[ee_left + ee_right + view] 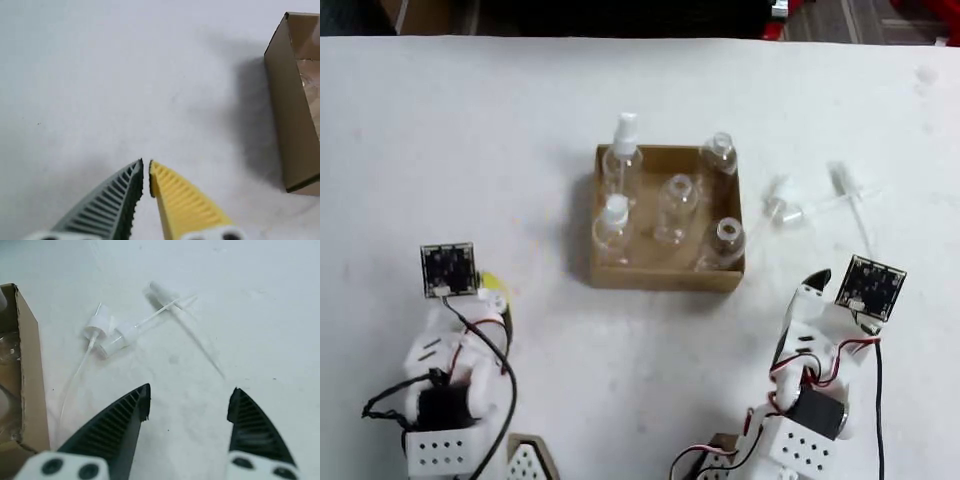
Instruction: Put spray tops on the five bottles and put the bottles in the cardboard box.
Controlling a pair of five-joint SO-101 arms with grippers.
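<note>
High view: five bottles (675, 205) stand in the cardboard box (665, 278), and the two on its left side wear sprayers.
Loose spray tops (783, 210) lie just right of the box. The right gripper (190, 405) is near them with its jaws apart, and the left gripper (146, 180), at near left, has its jaws together.

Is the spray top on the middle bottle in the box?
Off. The middle bottle has a bare neck; loose spray tops lie on the table.

The high view looks almost straight down over the white counter (470, 130) from well above. Each wrist view sits low and close behind its own fingers (185, 205), apparently tilted down across the counter. All three views share the cardboard box (665, 275).
</note>
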